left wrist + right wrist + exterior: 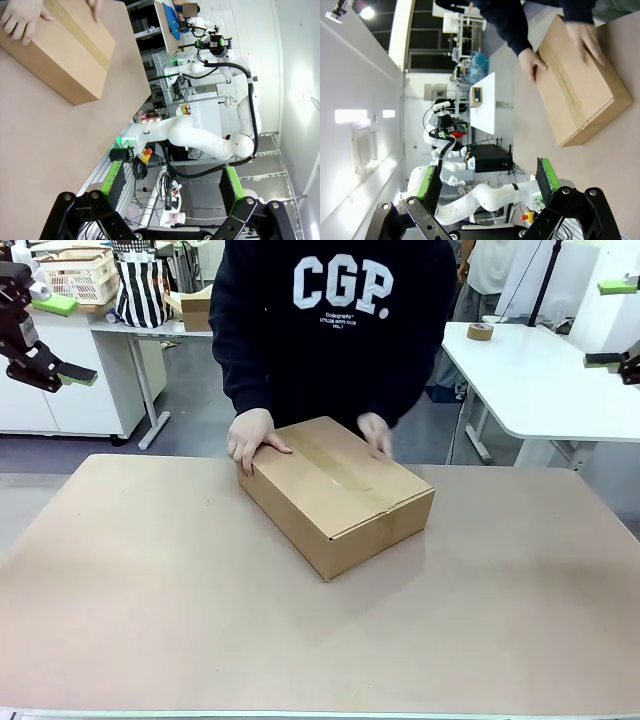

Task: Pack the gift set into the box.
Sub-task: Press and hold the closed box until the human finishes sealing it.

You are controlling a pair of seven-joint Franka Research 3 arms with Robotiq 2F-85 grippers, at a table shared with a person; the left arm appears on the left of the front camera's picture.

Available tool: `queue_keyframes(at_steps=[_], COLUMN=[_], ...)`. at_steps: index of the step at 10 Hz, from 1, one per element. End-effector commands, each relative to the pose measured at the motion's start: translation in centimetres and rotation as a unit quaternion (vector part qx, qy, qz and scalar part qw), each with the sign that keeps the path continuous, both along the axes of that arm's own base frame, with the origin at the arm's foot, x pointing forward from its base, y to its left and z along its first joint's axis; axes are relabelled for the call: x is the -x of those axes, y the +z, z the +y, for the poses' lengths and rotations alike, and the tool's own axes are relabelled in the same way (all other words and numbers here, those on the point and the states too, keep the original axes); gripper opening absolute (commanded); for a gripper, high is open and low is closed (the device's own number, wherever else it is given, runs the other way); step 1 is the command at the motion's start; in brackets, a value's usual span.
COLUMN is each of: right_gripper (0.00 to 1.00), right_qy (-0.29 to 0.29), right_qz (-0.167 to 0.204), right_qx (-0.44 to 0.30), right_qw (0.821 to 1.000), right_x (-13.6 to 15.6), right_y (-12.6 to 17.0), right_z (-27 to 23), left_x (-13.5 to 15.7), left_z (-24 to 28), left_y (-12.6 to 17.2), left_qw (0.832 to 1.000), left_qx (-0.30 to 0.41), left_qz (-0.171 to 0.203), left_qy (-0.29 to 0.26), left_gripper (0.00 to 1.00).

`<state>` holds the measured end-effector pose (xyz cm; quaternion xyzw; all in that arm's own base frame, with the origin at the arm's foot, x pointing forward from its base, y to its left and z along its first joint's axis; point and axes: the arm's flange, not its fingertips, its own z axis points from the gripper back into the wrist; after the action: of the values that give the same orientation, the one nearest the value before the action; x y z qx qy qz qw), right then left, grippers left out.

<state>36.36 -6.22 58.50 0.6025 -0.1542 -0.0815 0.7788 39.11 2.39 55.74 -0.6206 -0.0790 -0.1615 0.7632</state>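
Observation:
The box lies closed in the middle of the table, flaps down, with a brown tape strip along its top. A person's hands rest on its far left corner and far right edge. It also shows in the left wrist view and the right wrist view. The gift set is hidden. My left gripper hangs open, high at the far left and well away from the box. My right gripper hangs open, high at the far right. Each wrist view shows its own gripper spread wide with nothing between the green pads.
The tan table has bare room in front of the box and to its left and right. Behind the person stand a white side table with a tape roll, and a desk with a basket and a striped bag.

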Motion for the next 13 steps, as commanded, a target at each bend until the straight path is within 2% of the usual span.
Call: queue_keyframes(at_steps=[1, 13], right_gripper=[1.00, 1.00], right_qy=[-0.001, -0.001], right_qz=[0.003, 0.003], right_qx=[-0.013, -0.013], right_qw=[1.000, 1.000], right_x=[0.04, 0.04], right_y=[0.33, 0.33], right_z=[0.16, 0.16], left_x=[0.34, 0.34], left_z=[-0.06, -0.06], left_y=[-0.14, -0.14], left_qw=[1.000, 1.000], left_qx=[-0.002, -0.002], left_qz=[0.005, 0.005], left_qy=[0.002, 0.002], left_gripper=[1.00, 1.00])
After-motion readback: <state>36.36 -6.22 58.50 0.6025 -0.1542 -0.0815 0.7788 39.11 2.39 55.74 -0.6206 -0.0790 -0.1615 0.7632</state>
